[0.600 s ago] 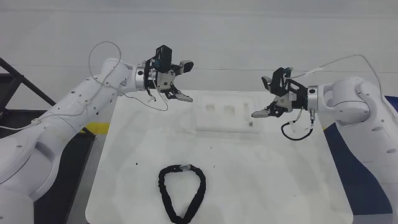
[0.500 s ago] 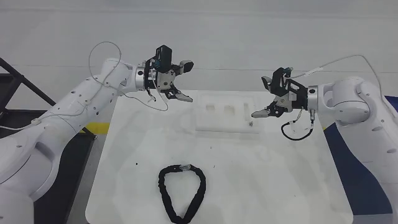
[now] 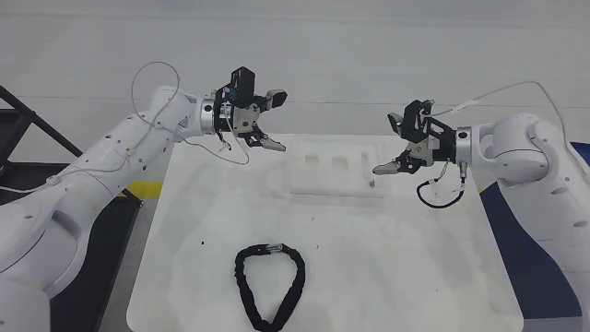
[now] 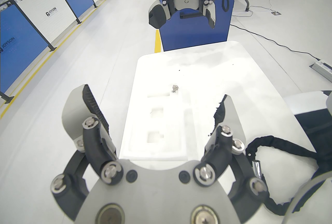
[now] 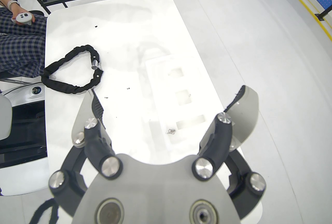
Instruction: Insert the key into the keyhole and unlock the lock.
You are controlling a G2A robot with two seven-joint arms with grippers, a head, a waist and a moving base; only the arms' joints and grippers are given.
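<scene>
No motion since before; left gripper (image 3: 276, 122), right gripper (image 3: 385, 145): fingers wide, empty; key (image 4: 175, 88) on tray (image 4: 135, 116).

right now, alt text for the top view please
The left gripper and right gripper hang open over the far end of a white table. A foam tray sits between them, and a black chain lock lies looped near the front edge.

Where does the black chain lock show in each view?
Top view: chain lock lies between the foam tray and the robot.
Left wrist view: chain lock beside the tray's long side.
Right wrist view: chain lock beside the tray's long side.
Shared landmark: the foam tray.
</scene>
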